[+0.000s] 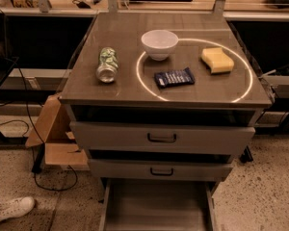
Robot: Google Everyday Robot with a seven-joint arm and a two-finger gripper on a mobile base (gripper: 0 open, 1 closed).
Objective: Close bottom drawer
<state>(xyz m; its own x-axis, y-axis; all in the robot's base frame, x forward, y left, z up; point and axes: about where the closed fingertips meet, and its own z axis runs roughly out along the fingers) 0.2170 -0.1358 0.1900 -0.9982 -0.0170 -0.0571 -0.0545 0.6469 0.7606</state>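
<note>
The bottom drawer (pixel 156 208) stands pulled out at the foot of the grey cabinet, toward me. Its shallow grey tray lies open and runs past the lower edge of what I can see. Above it sits the middle drawer (pixel 192 170), and above that the wider top drawer (pixel 111 136), each with a dark loop handle.

On the worktop (pixel 125 88) a thin ring of light (pixel 252 76) circles a dark blue snack packet (pixel 174 77) and a yellow sponge (pixel 216 60). A white bowl (pixel 159 44) sits on the ring's far left arc. A crushed green can (pixel 107 65) lies on its side, left of the ring.

A cardboard box (pixel 53 129) leans beside the cabinet's left, and a white shoe (pixel 12 208) rests on the speckled floor.

The tool is out of sight from here, so I cannot tell whether it is clenched or released.
</note>
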